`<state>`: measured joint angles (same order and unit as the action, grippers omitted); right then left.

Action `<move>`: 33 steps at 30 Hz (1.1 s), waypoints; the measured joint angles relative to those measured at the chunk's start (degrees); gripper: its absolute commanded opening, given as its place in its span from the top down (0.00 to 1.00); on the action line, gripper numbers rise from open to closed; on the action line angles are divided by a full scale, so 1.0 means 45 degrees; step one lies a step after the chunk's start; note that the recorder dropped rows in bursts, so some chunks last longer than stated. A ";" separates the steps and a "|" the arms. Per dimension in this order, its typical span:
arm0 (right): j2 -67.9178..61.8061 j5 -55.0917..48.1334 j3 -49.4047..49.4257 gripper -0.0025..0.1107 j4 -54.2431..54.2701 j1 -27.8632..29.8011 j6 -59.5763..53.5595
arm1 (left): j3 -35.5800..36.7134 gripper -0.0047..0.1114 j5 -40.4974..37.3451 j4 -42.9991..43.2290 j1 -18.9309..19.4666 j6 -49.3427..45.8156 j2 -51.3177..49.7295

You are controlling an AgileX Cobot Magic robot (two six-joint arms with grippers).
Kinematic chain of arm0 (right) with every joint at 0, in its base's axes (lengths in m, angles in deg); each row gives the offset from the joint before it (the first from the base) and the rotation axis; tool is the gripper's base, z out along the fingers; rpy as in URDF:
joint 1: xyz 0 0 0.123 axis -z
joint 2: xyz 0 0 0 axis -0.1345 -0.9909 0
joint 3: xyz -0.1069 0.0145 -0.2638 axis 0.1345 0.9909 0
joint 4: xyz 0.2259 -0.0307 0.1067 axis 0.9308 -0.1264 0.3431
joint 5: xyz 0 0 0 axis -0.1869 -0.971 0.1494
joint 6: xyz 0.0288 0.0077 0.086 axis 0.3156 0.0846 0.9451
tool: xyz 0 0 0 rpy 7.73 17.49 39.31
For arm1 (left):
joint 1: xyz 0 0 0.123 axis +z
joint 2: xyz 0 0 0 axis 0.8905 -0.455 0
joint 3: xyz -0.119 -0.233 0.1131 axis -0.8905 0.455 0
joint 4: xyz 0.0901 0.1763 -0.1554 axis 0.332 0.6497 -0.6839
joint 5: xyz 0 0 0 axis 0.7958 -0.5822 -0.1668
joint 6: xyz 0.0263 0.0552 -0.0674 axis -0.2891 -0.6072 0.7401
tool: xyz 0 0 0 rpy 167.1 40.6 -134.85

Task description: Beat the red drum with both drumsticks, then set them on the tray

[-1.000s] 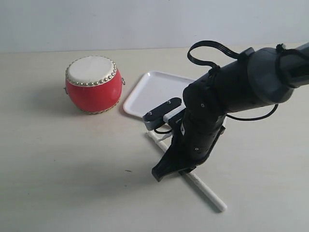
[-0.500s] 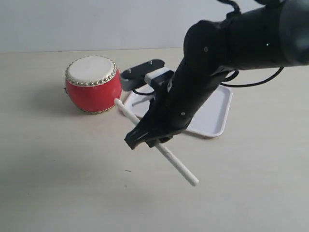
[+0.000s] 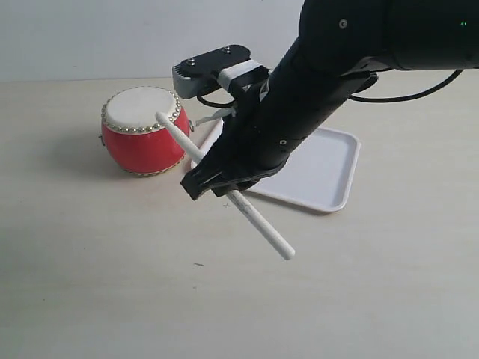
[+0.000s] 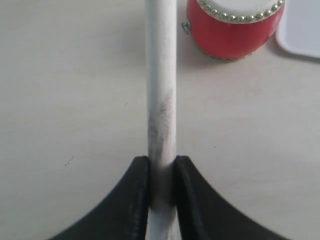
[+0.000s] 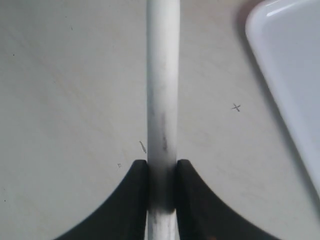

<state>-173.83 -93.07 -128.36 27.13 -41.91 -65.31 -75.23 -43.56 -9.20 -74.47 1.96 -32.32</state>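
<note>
Now the left gripper (image 4: 161, 170) pinches one drumstick (image 4: 161, 75) near the red drum (image 4: 235, 35). The right gripper (image 5: 162, 172) pinches the other drumstick (image 5: 162, 75) near the tray (image 5: 295, 75).

A pale beige worktop (image 3: 90, 299) is filling most of the exterior view, its matte surface lying flat and faintly speckled. A plain off-white wall (image 3: 112, 34) is rising just behind the worktop's far edge, meeting it in 1 straight line. On the worktop, 1 short dark dash (image 3: 197, 264) is sitting toward its near side. In the right wrist view, 1 tiny x-shaped mark (image 5: 236, 107) and 1 slanted scratch (image 5: 142, 146) are showing on the worktop, well apart. In the left wrist view, 1 small dark fleck (image 4: 69, 161) is marking the same worktop.
</note>
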 measured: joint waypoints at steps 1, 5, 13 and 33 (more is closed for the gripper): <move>0.0000 0.0000 0.0000 0.98 0.0000 0.0000 -0.0068 | 0.0000 0.96 0.0000 0.0000 0.0000 0.0000 0.0000; 0.0000 0.0000 0.0000 0.98 0.0000 0.0000 -0.0179 | 0.0000 0.96 0.0300 0.0000 0.0000 -0.0624 0.0000; 0.0000 -0.0054 -0.0741 0.98 -0.0196 0.0000 -0.0202 | -0.0651 0.96 0.0798 0.0073 0.0000 -0.5191 -0.3542; -0.0843 -0.0687 -0.3889 0.98 -0.9300 0.0000 0.0587 | -0.4753 0.96 0.0990 0.2310 0.0000 -0.4640 -0.9967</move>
<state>-177.62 -96.16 -145.86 -14.71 -41.91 -62.66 -96.62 -39.10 1.19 -74.47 -18.92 -77.18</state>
